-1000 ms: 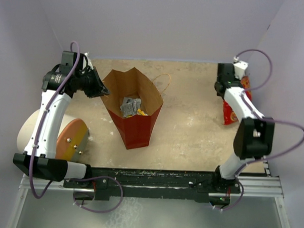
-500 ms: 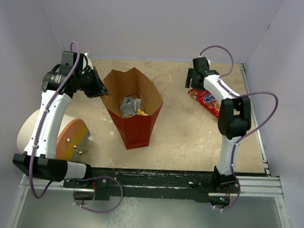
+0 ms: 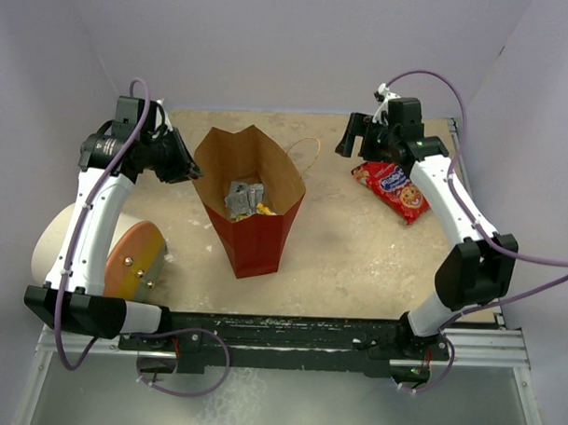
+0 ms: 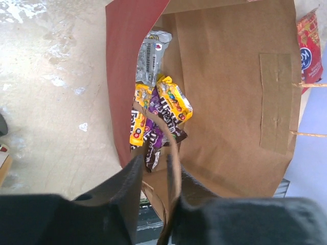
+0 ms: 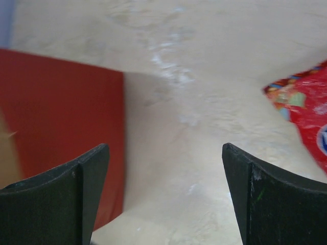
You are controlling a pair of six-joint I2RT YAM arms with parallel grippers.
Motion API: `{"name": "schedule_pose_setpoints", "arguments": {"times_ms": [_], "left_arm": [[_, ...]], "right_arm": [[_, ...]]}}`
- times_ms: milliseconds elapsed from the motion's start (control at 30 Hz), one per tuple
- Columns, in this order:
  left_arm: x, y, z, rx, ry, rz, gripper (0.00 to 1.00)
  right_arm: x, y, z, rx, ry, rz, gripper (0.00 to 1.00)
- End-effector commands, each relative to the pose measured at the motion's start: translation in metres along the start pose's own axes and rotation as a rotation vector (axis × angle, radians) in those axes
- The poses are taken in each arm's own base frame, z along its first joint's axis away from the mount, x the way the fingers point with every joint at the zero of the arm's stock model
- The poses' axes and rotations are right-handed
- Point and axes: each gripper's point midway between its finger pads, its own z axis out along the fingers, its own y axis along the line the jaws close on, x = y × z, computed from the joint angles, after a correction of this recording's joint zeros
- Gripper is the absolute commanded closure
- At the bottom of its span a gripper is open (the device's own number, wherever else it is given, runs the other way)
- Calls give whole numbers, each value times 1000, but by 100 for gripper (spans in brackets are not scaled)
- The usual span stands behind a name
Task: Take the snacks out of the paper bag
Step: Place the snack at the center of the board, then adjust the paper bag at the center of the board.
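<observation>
Snacks (image 3: 244,198) deep in paper bag (image 3: 255,241), left of wide, empty right gripper (image 3: 351,145); left gripper (image 4: 157,178) narrow round bag rim, hold unclear.

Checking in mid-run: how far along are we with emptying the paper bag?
Done: one red cookie bag lies out on the table. In hand: no snack; the right gripper is open and empty near it, while the left gripper is slightly open round the rim of the paper bag. Left: a silver-grey packet, yellow-orange packets and a purple one sit inside.
</observation>
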Motion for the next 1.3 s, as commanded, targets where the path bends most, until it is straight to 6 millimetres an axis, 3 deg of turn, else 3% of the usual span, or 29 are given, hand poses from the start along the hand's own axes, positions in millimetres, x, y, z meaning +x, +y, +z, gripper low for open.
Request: {"name": "schedule_pose_setpoints", "arguments": {"times_ms": [0, 167, 333, 400, 633, 733, 967, 1033, 1133, 1267], "left_arm": [[-15, -3, -21, -8, -85, 20, 64], [-9, -1, -27, -5, -91, -32, 42], [-17, -11, -26, 56, -132, -64, 34], [-19, -15, -24, 77, -137, -84, 36], [-22, -15, -14, 70, -119, -104, 61], [-28, -12, -17, 44, -139, -91, 75], [-60, -15, -27, -1, -217, -32, 96], [-74, -18, -30, -8, -250, -31, 100], [-101, -23, -35, -5, -307, -39, 100], [-139, -32, -43, 17, -392, -37, 100]], "right_arm": [[-7, 65, -38, -309, 16, 9, 7], [-21, 102, -68, -474, 1, 47, 5], [-30, 130, -86, -626, -4, 92, 4], [-31, 137, -90, -662, 0, 109, 3], [-20, 152, -79, -703, 78, 130, 5], [-17, 153, -72, -702, 90, 145, 17], [-14, 163, -65, -733, 122, 153, 72], [-13, 170, -66, -741, 132, 147, 83], [-14, 182, -69, -756, 135, 128, 94], [-4, 199, -69, -786, 156, 123, 97]]}}
